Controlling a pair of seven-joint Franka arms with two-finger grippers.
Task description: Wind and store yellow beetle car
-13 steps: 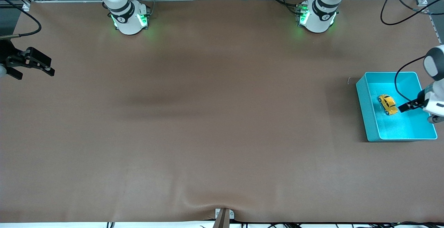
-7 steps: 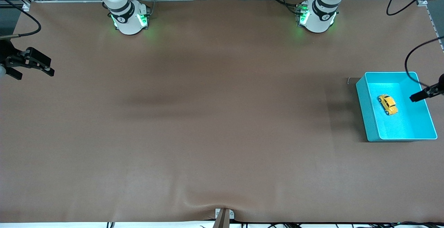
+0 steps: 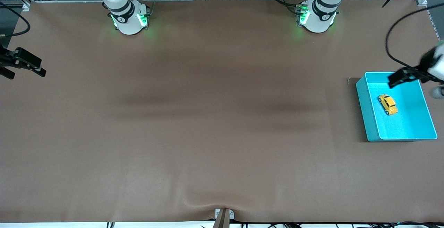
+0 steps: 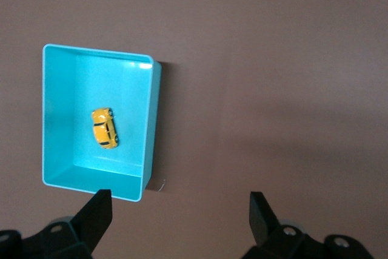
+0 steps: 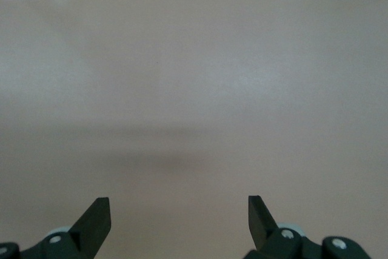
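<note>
The yellow beetle car (image 3: 387, 104) is seen lying inside the turquoise bin (image 3: 368, 117) at the left arm's end of the table. The left gripper (image 3: 399, 77) is held above the bin's rim, jaws spread and empty. The right gripper (image 3: 24, 63) is held over the table's right-arm end, jaws likewise spread and empty.

Beetle car (image 3: 387, 104) lies in bin (image 3: 367, 117), w/ bin on bench (image 3: 208, 117) at left arm's end.

yellow beetle car (image 3: 387, 104), turquoise bin (image 3: 367, 117), brown table (image 3: 208, 117)
</note>
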